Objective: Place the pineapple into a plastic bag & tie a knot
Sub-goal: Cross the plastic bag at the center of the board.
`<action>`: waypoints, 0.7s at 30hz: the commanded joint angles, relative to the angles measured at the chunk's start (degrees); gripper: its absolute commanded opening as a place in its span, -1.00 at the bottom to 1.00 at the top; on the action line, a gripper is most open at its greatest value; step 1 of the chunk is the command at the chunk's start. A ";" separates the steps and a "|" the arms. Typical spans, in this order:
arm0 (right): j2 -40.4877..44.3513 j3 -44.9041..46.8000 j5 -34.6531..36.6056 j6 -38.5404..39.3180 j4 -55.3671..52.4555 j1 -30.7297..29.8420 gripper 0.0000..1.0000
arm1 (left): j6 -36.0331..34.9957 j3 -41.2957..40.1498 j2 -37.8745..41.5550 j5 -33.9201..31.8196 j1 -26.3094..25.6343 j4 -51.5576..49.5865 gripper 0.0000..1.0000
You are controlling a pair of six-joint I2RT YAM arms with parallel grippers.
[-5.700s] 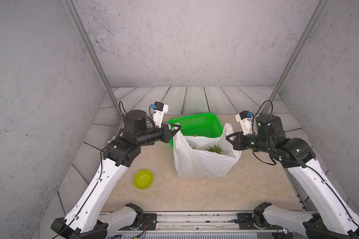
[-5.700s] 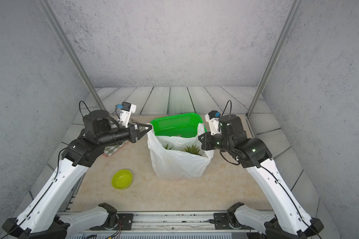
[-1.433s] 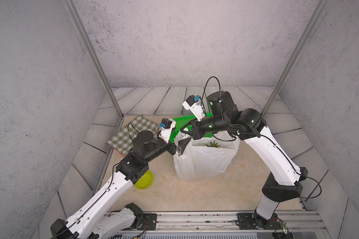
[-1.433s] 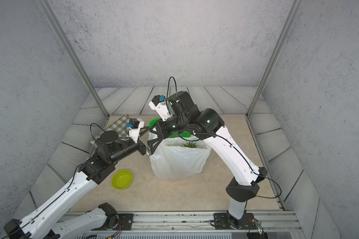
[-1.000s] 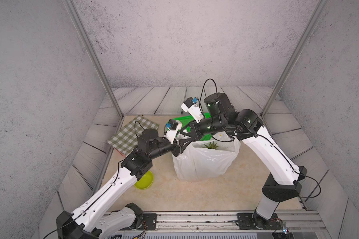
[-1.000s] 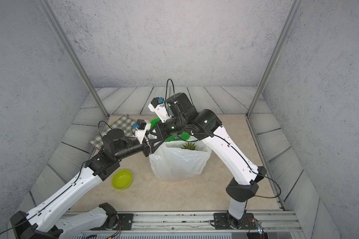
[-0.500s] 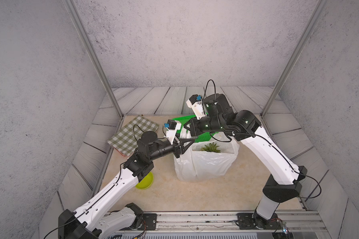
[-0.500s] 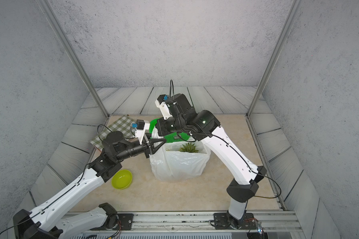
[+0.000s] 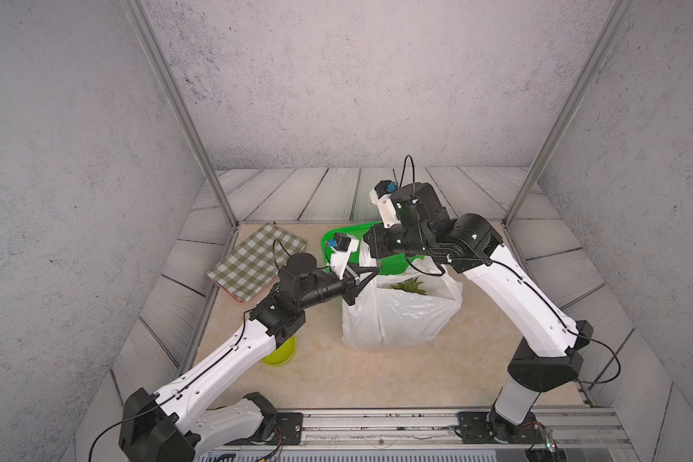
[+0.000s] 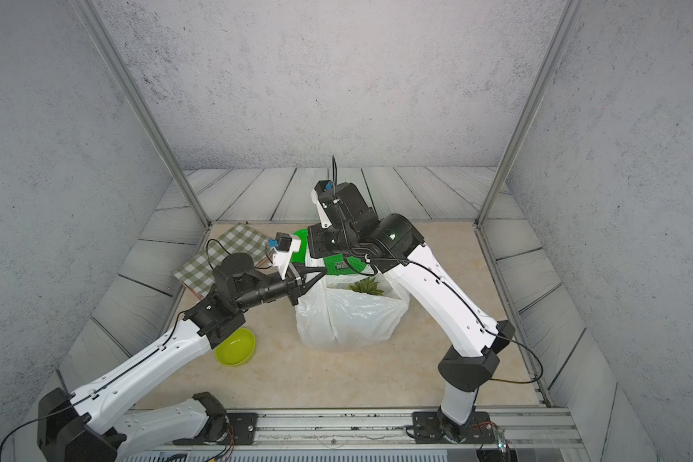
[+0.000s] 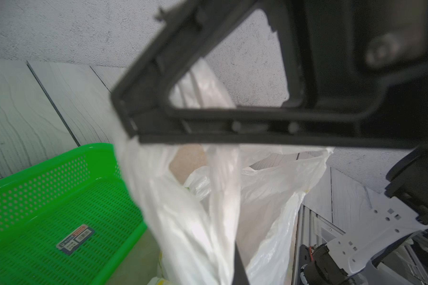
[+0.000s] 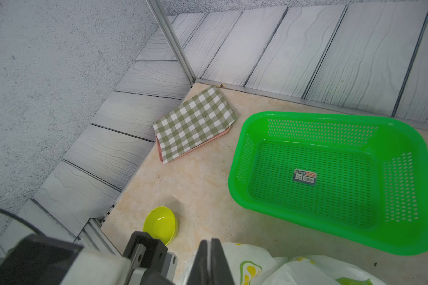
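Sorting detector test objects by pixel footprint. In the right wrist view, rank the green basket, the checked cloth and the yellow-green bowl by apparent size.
1. green basket, by far the largest.
2. checked cloth, clearly smaller, though it lies farther off than the bowl.
3. yellow-green bowl, smallest.

Pineapple [image 9: 409,285] body out of sight inside plastic bag [image 9: 397,316] (leafy crown only)

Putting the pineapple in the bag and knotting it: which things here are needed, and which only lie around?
Job:
bag
pineapple, already inside it, only leaves showing
left gripper, shut on a bag handle

Lying about:
basket
cloth
bowl
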State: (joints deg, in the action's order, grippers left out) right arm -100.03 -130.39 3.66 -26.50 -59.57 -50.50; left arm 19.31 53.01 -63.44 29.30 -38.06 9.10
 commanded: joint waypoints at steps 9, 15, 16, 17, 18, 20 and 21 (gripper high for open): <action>15.12 3.15 12.03 10.78 -15.65 2.15 0.42 | -2.25 3.76 -0.86 -1.56 0.35 -5.23 -1.00; 20.49 9.21 16.33 11.09 -26.33 2.14 0.42 | -2.17 4.88 -1.17 -1.79 0.85 -6.17 -1.00; 21.43 10.61 16.55 10.99 -27.01 2.12 0.42 | -2.32 5.21 -1.29 -1.80 0.89 -6.41 -1.00; 22.11 11.79 16.40 11.03 -27.29 2.15 0.42 | -2.35 5.42 -1.33 -1.85 0.89 -6.61 -1.00; 22.98 12.96 16.16 11.03 -27.42 2.16 0.42 | -2.44 5.59 -1.34 -1.73 0.97 -6.80 -1.00; 23.65 14.94 15.08 11.20 -27.16 2.11 0.42 | -2.44 5.87 -1.57 -1.67 0.97 -6.84 -1.00; 23.74 15.56 14.38 11.29 -26.92 2.17 0.42 | -2.36 5.96 -1.65 -1.56 0.98 -6.90 -1.00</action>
State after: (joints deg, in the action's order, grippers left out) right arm -76.79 -116.60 17.87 -15.94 -83.88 -48.36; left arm 17.85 57.04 -64.88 27.64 -37.47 2.52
